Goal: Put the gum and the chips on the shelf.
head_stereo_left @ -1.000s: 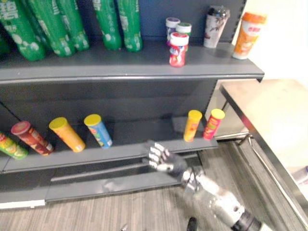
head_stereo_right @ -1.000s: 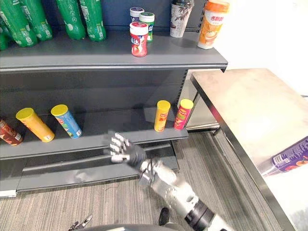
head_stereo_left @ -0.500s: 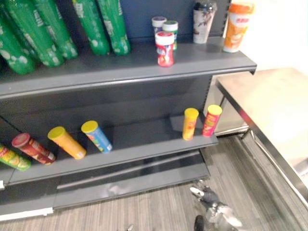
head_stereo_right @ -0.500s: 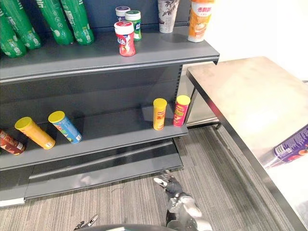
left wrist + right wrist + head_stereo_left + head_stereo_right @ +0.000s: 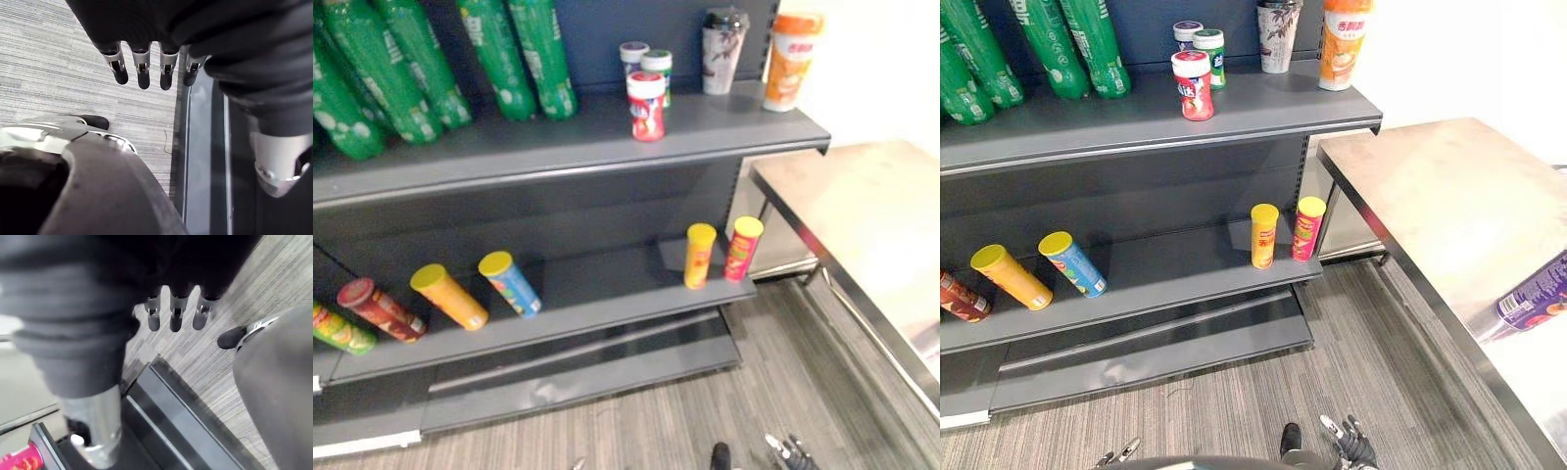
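At least five green bottles (image 5: 499,59), three gum jars (image 5: 646,106), two cups (image 5: 783,64), six chip cans (image 5: 509,282), one purple can (image 5: 1533,304).

Bottles (image 5: 411,73), gum jars (image 5: 646,106) on upper shelf (image 5: 509,149); chip cans (image 5: 700,255) on lower shelf (image 5: 607,286); table (image 5: 862,211) at right.

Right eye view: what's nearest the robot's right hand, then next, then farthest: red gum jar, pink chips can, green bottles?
From right hand:
1. Pink chips can, lower shelf.
2. Red gum jar, upper shelf middle.
3. Green bottles, upper shelf left.
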{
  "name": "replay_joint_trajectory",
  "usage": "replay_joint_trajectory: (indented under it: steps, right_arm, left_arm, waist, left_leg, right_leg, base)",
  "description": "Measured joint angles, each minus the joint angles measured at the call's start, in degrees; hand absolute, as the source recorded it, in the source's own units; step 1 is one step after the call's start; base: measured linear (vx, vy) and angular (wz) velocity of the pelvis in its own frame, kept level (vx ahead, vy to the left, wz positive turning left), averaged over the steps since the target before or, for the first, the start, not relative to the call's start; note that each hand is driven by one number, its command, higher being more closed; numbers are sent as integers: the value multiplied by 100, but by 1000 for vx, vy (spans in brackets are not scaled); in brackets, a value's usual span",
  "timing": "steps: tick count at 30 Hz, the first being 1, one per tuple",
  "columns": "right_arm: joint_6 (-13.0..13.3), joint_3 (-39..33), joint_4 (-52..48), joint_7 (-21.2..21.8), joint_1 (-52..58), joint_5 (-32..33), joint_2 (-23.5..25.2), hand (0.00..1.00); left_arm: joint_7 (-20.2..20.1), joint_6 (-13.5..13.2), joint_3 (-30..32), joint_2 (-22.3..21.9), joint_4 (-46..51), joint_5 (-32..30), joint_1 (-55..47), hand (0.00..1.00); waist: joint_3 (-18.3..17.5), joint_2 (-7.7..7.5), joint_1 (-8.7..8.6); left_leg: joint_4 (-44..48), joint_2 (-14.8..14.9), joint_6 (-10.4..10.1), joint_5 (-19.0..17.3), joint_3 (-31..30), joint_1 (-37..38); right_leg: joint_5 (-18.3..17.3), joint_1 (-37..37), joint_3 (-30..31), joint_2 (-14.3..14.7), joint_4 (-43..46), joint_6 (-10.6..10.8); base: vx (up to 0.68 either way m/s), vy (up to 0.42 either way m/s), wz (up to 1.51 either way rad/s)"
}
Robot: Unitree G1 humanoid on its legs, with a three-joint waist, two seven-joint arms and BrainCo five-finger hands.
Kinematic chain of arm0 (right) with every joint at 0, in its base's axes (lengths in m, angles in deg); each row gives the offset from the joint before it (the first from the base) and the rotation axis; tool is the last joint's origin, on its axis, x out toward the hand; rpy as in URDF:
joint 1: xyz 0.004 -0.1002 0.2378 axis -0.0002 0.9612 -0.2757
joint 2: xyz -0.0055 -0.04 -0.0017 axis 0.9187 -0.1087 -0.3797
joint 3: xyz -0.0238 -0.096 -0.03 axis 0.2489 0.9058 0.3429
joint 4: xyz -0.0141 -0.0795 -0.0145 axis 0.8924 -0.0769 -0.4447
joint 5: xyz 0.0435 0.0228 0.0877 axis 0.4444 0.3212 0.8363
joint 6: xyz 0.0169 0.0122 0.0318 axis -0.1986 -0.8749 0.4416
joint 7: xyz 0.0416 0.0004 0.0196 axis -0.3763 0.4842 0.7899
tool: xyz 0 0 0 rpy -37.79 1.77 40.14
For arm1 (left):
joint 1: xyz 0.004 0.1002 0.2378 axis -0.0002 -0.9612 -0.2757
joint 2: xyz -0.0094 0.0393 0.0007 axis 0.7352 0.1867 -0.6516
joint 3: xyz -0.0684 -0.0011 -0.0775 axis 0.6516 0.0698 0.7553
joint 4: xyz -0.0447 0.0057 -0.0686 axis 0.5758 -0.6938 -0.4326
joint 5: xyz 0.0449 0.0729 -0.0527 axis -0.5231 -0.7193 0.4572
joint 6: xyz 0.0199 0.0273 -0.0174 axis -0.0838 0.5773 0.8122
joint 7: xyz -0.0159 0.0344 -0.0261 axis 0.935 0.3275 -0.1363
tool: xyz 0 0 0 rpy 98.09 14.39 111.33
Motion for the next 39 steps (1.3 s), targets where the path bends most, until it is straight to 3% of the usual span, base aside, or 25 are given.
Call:
replay_joint_trajectory:
  steps: [3, 11, 14, 18, 20, 23, 24, 25, 27, 29, 30, 31, 32, 33, 34, 35, 36, 37, 39]
  right_arm:
    - [173, -205, 101, -37, 33, -158, 74, 0]
    - [284, -470, 331, -153, 85, -665, 92, 0]
    - [280, -649, 338, -248, 77, -666, 79, 0]
    - [273, -948, 342, -394, 111, -662, 82, 0]
    - [273, -1182, 336, -483, 233, -644, 161, 0]
    - [284, -1691, 156, -497, 488, -510, 421, 0]
    - [284, -1774, -7, -484, 547, -449, 492, 0]
    - [294, -1784, -41, -474, 497, -456, 513, 0]
    - [279, -1750, 57, -397, 216, -471, 569, 0]
    - [303, -1749, 108, -371, 205, -468, 569, 0]
    - [323, -1737, 118, -365, 189, -468, 570, 0]
    - [351, -1634, 154, -354, 135, -467, 563, 0]
    - [405, -1527, 156, -310, -83, -457, 559, 0]
    - [438, -1448, 157, -273, -189, -454, 581, 0]
    - [508, -1309, 186, -221, -395, -449, 594, 0]
    - [559, -1293, 216, -184, -485, -451, 455, 0]
    - [552, -1253, 263, -166, -573, -450, 500, 0]
    - [549, -1131, 269, -103, -607, -456, 601, 0]
    - [553, -1043, 255, -52, -644, -457, 659, 0]
  left_arm:
    - [-25, -29, 21, -1, -70, 0, 23, 0]
    - [-50, -82, 109, -31, -122, 2, 24, 0]
    - [-57, -109, 105, -54, -121, 8, 48, 0]
    - [-66, -114, 29, -68, -119, 8, 187, 0]
    - [-68, -99, -6, 21, -117, 10, 261, 0]
    - [-90, -83, 240, 64, 8, 18, 256, 0]
    - [-91, -82, 339, 32, 102, 20, 223, 0]
    - [-88, -84, 382, -19, 156, 25, 173, 0]
    - [-61, -62, 445, -32, 168, 227, 50, 0]
    - [-37, -29, 444, 29, 176, 227, 34, 0]
    - [-26, -26, 447, 41, 186, 227, 46, 0]
    - [-16, -22, 527, 101, 241, 228, 71, 0]
    - [-9, 26, 681, 63, 219, 225, 155, 0]
    - [-8, 29, 694, 72, 204, 223, 173, 0]
    - [-1, 28, 698, 106, 217, 211, 241, 0]
    - [21, 62, 620, 21, 237, 211, 265, 0]
    - [71, 72, 622, 64, 231, 211, 315, 0]
    - [102, 94, 610, 110, 252, 208, 332, 0]
    - [114, 133, 609, 135, 216, 207, 300, 0]
  waist:
    - [1, 2, -18]
    - [24, -14, -29]
    - [111, -14, -50]
    - [272, 85, -183]
    - [347, -13, -187]
    - [431, -246, -195]
    - [429, -252, -165]
    - [439, -76, -168]
    - [504, -27, -174]
    - [504, -105, -137]
    - [507, -152, -139]
    - [501, -252, -133]
    - [548, -244, -74]
    - [599, -267, -46]
    - [619, -356, -19]
    - [629, -174, -20]
    - [636, -225, -17]
    - [621, -259, 31]
    - [564, -375, 39]
  left_leg:
    - [-1, 1, 5, -3, 8, 10]
    - [29, 16, -19, -108, 73, 168]
    - [421, 65, 7, -350, 195, 97]
    - [1278, 157, 104, -815, 378, -134]
    - [1535, 96, 171, -990, 584, -157]
    - [1885, 16, 345, -1216, 1029, -223]
    - [1873, 29, 412, -1225, 1334, -222]
    - [1854, 118, 448, -1210, 1556, -227]
    - [1859, 493, 455, -1188, 2250, -196]
    - [1856, 584, 440, -1170, 2620, -83]
    - [1881, 585, 440, -1170, 2730, -46]
    - [2042, 552, 444, -1171, 2913, -3]
    - [2582, 789, 640, -1054, 3003, -136]
    - [3109, 933, 849, -946, 2951, -371]
    - [2496, 556, 660, -1124, 2847, -561]
    - [1744, 528, 724, -660, 2936, -569]
    - [1732, 468, 689, -663, 3050, -515]
    - [1715, 479, 638, -634, 3295, -433]
    - [1693, 484, 542, -582, 3401, -392]
  right_leg:
    - [1, 1, 11, 5, 0, 1]
    - [-44, 118, 86, 33, 4, -5]
    - [-67, 105, 243, 50, 75, 10]
    - [-480, -419, 539, -16, 1151, 143]
    - [-488, -579, 751, -97, 1395, 195]
    - [-430, -724, 1021, -240, 1162, 487]
    - [-681, -825, 631, -347, 1089, 547]
    - [-781, -929, 267, -421, 1205, 455]
    - [-1022, -1307, -932, -712, 2623, -206]
    - [-1103, -1047, -1450, -1058, 3339, -333]
    - [-1079, -896, -1554, -1179, 3437, -371]
    - [-835, -673, -1704, -1277, 3263, -510]
    - [-618, -602, -2007, -1073, 2844, -765]
    - [-461, -573, -1991, -1006, 2596, -837]
    - [-159, -470, -1824, -906, 1895, -666]
    - [-480, -446, -1897, -901, 1935, -617]
    - [-882, -479, -1973, -1099, 2386, -497]
    - [-1008, -368, -2175, -1203, 2454, -433]
    - [-980, -250, -2190, -1068, 2108, -218]
  base:
    - [0, 0, 0]
    - [2, 7, -5]
    - [8, 33, -24]
    - [-15, 88, -35]
    - [-49, 132, -43]
    - [-117, 156, -65]
    - [-147, 178, -106]
    - [-87, 172, -145]
    - [-13, 148, -157]
    - [46, 41, -104]
    - [100, -33, -106]
    - [143, -119, -126]
    - [128, -110, -137]
    - [24, -101, -145]
    - [-109, -24, -117]
    - [-89, -30, -100]
    - [8, -46, -77]
    - [75, -72, -58]
    - [38, -104, -54]
